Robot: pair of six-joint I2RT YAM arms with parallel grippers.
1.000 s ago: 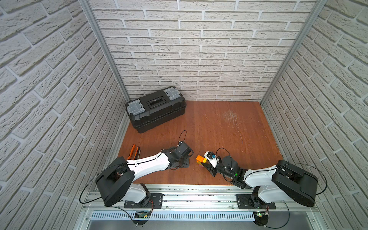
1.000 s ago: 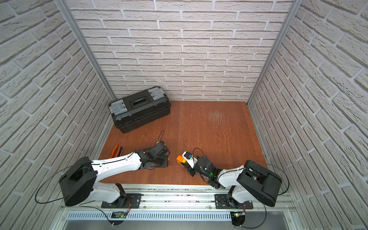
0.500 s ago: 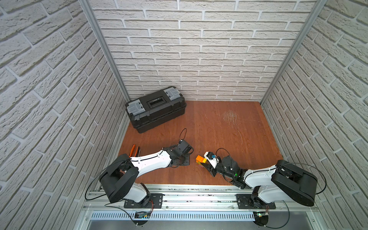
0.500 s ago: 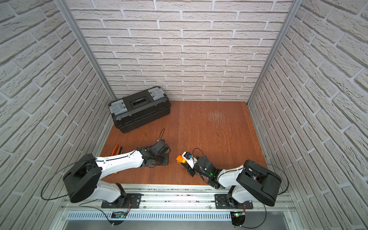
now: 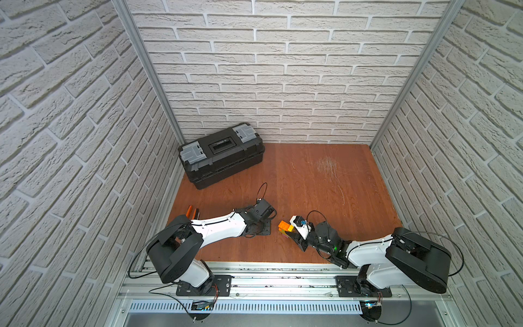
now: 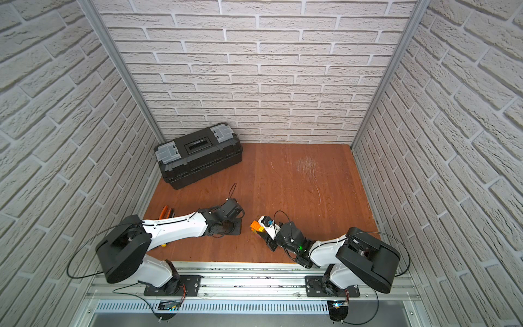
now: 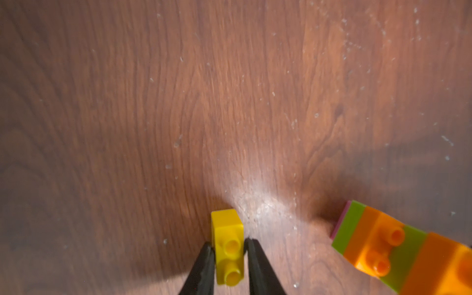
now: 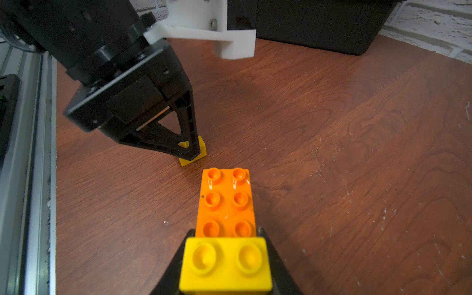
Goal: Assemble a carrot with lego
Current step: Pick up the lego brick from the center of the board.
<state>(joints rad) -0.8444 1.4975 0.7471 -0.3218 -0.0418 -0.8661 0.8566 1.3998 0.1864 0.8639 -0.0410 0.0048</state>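
Tabletop [image 5: 325,192]: wood, scuffed toward the back. Toolbox [image 5: 220,157], black w/ grey latches, sits at the back-left corner. Lid is down, so contents can't be seen. No bricks on or against it. Pliers [image 5: 192,211], orange handles, lie by the left edge, partly under the left arm, not in use.

Right gripper [image 8: 224,231] is near the front edge, abt mid-width. Its fingers are clamped on both sides of the carrot [image 8: 226,201], holding it low over the wood. Layers seen in the left wrist view: pink end, lime-green, orange, green, orange. One yellow prong [image 8: 224,263] is seated at the gripper end of the top, w/ six orange studs bare beyond it. Can't tell if the pink end touches the tabletop.

Left gripper [image 7: 228,246] is just beside the carrot, on its left-edge side. Its fingers are closed on the yellow brick [image 7: 228,235], one each side. Brick looks to be resting on the wood, not lifted yet.

Progress, my read: body done, 1 of 2 prongs on. Left to do: lift this brick and press it onto the top. No other loose lego in view.
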